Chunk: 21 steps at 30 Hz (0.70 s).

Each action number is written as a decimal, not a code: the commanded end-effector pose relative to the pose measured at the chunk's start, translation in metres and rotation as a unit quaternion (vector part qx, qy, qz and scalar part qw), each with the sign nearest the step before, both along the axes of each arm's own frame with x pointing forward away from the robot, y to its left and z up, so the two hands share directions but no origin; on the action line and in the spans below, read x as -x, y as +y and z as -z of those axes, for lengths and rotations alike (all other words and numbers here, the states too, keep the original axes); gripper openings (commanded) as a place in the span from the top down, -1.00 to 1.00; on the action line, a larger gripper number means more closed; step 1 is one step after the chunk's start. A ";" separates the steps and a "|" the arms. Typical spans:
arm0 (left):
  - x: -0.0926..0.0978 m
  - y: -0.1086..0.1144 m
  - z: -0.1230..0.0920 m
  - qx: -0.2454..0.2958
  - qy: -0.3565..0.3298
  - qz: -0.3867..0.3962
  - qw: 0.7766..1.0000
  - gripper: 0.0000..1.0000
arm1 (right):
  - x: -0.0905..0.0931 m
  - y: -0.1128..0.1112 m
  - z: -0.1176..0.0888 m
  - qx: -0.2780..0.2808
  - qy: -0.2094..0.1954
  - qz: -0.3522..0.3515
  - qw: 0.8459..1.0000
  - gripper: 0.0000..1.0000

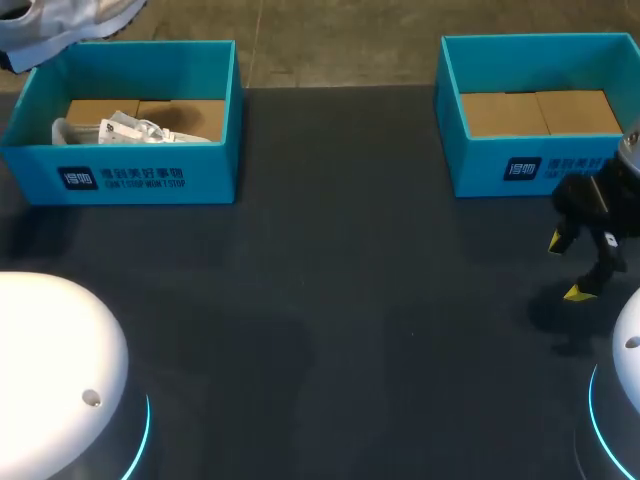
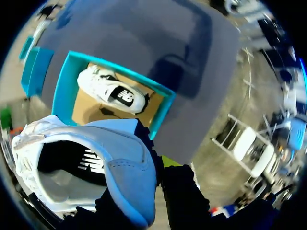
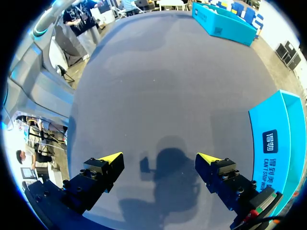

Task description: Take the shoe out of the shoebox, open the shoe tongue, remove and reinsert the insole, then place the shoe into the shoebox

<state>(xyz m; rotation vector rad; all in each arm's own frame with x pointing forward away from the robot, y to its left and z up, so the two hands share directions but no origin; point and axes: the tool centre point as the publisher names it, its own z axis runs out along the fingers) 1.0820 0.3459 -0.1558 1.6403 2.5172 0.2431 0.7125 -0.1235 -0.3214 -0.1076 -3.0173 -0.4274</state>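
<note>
My left pincer is pinching the blue-and-white shoe, up in the air over the left shoebox. There's another white shoe lying inside that one. My right pincer is spread wide over the table, just in front of the other shoebox.

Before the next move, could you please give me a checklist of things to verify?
1. Shoe out of the left box: ok, it hangs above the box.
2. Left gripper shut on the shoe: ok, though the shoe hides most of it.
3. Right gripper open and holding nothing: ok, it is over the table in front of the right box.
4. Tongue pulled open: cannot tell; I cannot make it out in any view.
5. Second shoe lying in the left box, apart from the held one: ok.
6. Right box free of shoes: ok, only its cardboard floor shows.
</note>
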 end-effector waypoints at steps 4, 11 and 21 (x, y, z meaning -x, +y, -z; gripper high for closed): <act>0.003 0.008 -0.003 0.015 -0.005 0.143 0.990 1.00 | 0.001 0.001 0.000 0.002 0.000 0.001 1.000 -1.00; 0.003 0.008 -0.003 0.015 -0.005 0.143 0.990 1.00 | 0.001 0.001 0.000 0.002 0.000 0.001 1.000 -1.00; -0.026 0.000 0.018 -0.027 0.014 0.182 0.983 1.00 | 0.001 0.001 0.000 0.002 0.000 0.001 1.000 -1.00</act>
